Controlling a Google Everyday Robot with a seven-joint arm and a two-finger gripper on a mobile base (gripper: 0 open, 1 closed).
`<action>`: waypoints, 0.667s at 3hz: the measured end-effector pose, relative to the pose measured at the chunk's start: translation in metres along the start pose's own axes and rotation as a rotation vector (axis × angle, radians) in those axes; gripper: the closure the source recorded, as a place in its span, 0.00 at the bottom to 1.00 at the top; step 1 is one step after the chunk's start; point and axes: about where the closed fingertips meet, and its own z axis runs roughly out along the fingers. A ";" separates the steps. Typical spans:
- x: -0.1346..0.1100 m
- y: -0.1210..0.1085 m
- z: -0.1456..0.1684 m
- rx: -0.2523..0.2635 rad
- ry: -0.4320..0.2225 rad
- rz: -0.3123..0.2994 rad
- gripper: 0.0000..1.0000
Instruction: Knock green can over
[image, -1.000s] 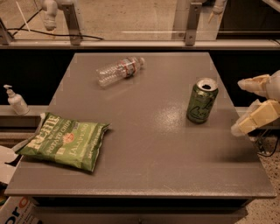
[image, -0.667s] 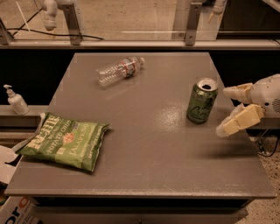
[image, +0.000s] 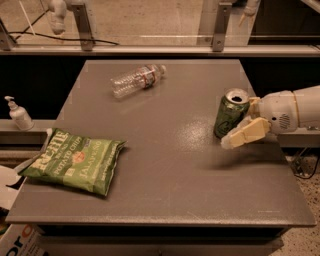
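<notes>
The green can (image: 230, 115) stands upright on the grey table (image: 165, 165), near its right edge; it is dark green with pale script and a silver top. My gripper (image: 241, 123) reaches in from the right at can height. It is open. The near cream finger (image: 246, 134) lies along the can's lower right side, touching or almost touching it. The far finger (image: 254, 103) shows only a little behind the can's top right. The can sits partly between the two fingers.
A clear plastic bottle (image: 137, 80) lies on its side at the back middle of the table. A flat green chip bag (image: 75, 161) lies at the front left. A white pump bottle (image: 19, 114) stands on the left ledge. A glass barrier runs behind the table.
My gripper has moved left from beyond the table's right edge up to the can. Its fingers now flank the can's right side. The can still stands upright in the same spot.
</notes>
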 end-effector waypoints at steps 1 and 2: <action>-0.022 -0.005 0.014 -0.037 -0.105 -0.058 0.18; -0.036 -0.005 0.016 -0.058 -0.158 -0.109 0.41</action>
